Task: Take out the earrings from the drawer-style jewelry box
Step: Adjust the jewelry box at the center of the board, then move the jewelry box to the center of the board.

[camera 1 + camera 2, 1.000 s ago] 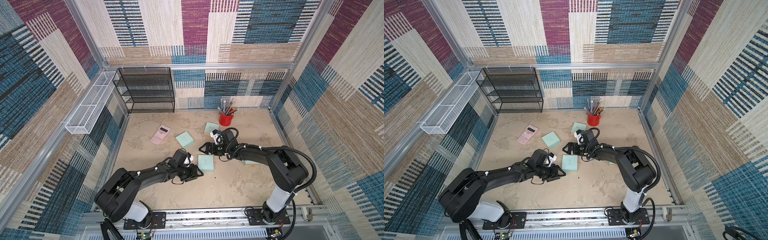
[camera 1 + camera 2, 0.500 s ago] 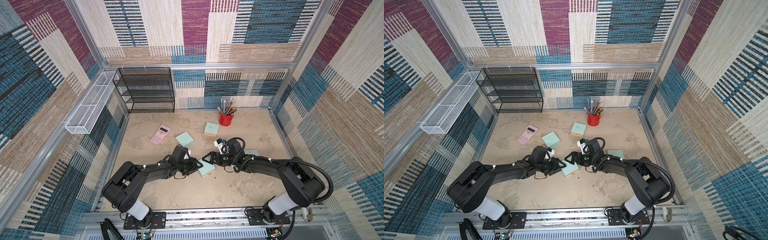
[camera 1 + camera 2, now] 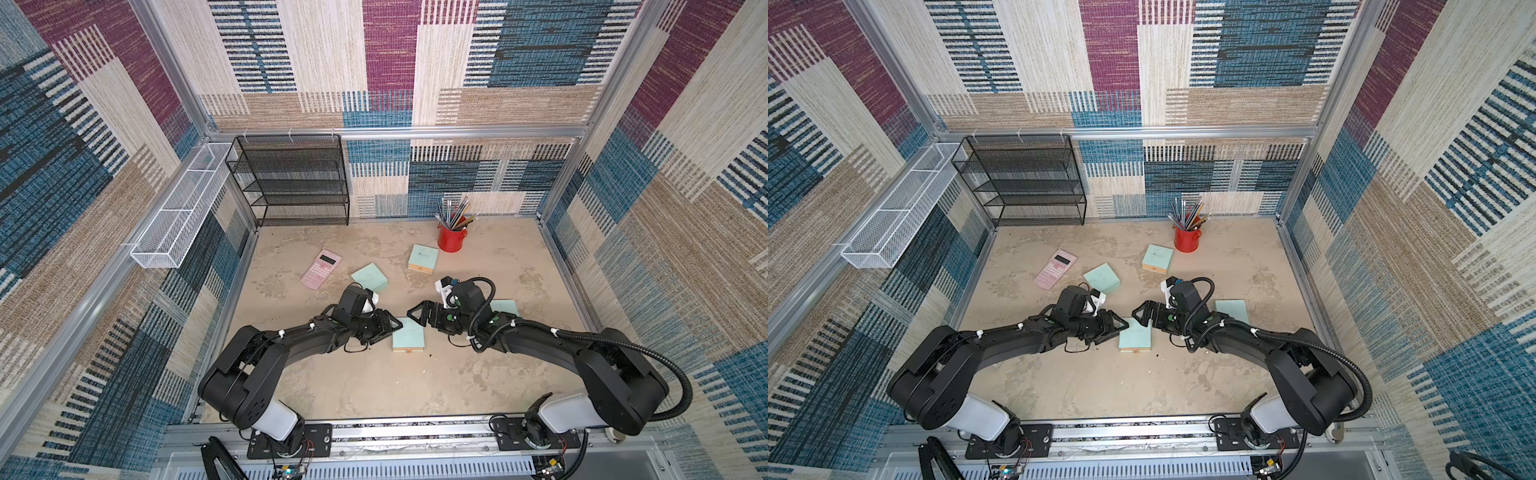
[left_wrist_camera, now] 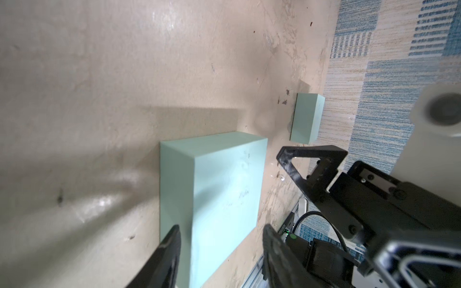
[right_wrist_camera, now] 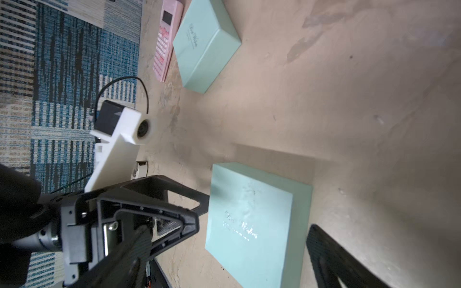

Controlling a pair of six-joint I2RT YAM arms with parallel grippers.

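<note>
— Along the left wall, what hangs there?
— White wire basket (image 3: 166, 224); past it, at the back, a black mesh rack (image 3: 299, 183) stands on the table (image 3: 374, 386).
— And lying on the table?
— Going rightward: a pink calculator (image 3: 321, 269), then a mint box (image 3: 369, 277) just beside it. Next the left arm (image 3: 299, 336), stretched low. Its jaws are part spread, the near corner of the jewelry box (image 3: 409, 334) between them; one finger (image 4: 169, 249) shows in front of the box's side. Whether they press it, I cannot tell.
— How does that box lie?
— Flat, mid-table, between the two arms, its tan drawer front (image 3: 409, 350) toward the table's front edge.
— The earrings (image 4: 282, 178)?
— Only tiny whitish specks on the table just beside that box, on the right arm's (image 3: 536, 338) side; too small to make out.
— Right jaws?
— Spread wide, gripping nothing, hovering at the box's back corner.
— Anything further right?
— A second mint box (image 3: 423, 257) near a red cup (image 3: 452, 245) of pencils (image 3: 455, 212) toward the back wall, and a third mint box (image 3: 505, 307) partly hidden under the right arm. Both lie flat on the table.
</note>
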